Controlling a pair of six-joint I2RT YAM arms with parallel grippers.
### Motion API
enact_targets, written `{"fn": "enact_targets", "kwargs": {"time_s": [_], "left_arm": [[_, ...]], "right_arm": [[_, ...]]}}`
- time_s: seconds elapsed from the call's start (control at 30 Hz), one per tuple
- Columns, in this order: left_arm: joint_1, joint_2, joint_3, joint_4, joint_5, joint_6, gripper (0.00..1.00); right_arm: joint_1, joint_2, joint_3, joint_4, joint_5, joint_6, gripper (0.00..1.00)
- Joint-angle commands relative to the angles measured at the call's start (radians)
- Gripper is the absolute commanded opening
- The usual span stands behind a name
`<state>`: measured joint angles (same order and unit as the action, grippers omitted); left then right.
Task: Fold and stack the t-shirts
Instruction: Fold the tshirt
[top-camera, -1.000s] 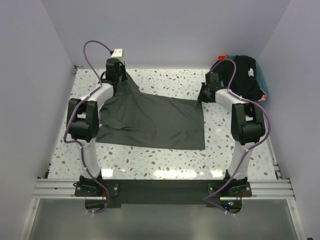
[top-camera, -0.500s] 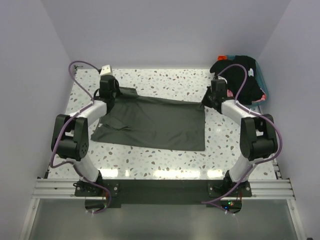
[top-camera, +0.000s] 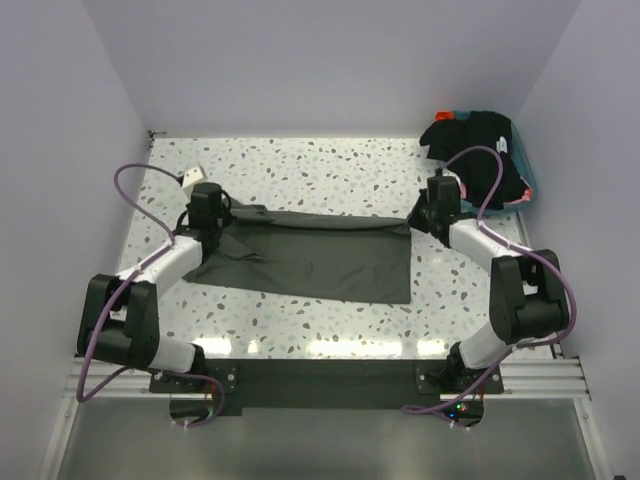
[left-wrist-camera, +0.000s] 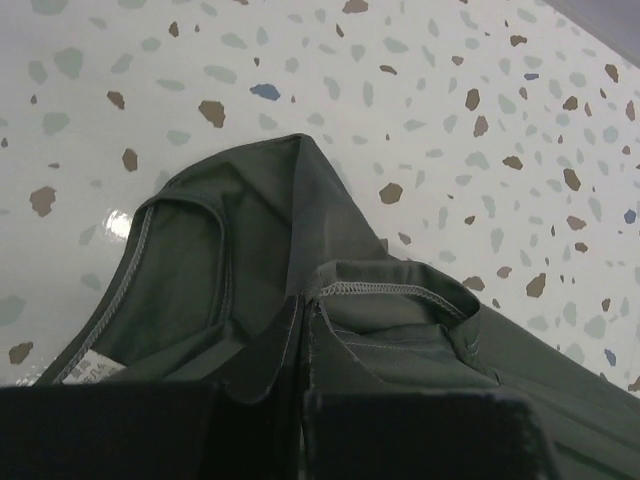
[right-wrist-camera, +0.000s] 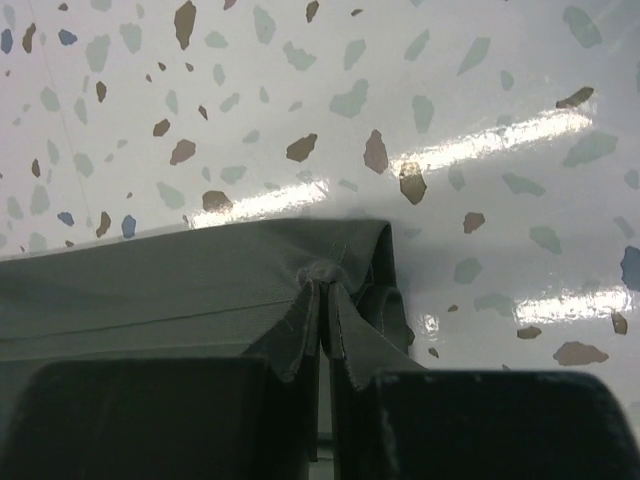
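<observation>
A dark olive-grey t-shirt (top-camera: 310, 258) lies flat on the speckled table, its far edge lifted and drawn toward the near side. My left gripper (top-camera: 213, 216) is shut on the shirt's far left corner by the collar (left-wrist-camera: 380, 292). My right gripper (top-camera: 424, 219) is shut on the far right corner (right-wrist-camera: 325, 275). Both pinch folded cloth low over the table. More dark shirts (top-camera: 480, 150) are heaped in the teal tub at the far right.
The teal tub (top-camera: 523, 170) stands at the table's far right corner, with an orange item (top-camera: 447, 114) at its back. White walls close in the table on three sides. A metal rail (top-camera: 320, 375) runs along the near edge.
Both grippers have pulled the shirt's far edge toward the near side. The shirt looks shorter front to back. The arms have folded down low.
</observation>
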<state>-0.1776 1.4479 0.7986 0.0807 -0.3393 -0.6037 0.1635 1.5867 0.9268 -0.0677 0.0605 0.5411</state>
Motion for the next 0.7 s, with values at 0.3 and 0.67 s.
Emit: {"fn": "enact_targets", "kwargs": {"time_s": [0.3,0.67], "left_arm": [[-0.008,-0.225,-0.196,-0.032,-0.044,-0.128,0.18],[-0.019,-0.305,-0.142,-0.079,-0.024,-0.122,0.57]], "right_arm": [[0.001,-0.154,-0.184,0.065,-0.031,0.057,0.14],[0.014,-0.243,-0.123,-0.102,-0.018,-0.007,0.57]]}}
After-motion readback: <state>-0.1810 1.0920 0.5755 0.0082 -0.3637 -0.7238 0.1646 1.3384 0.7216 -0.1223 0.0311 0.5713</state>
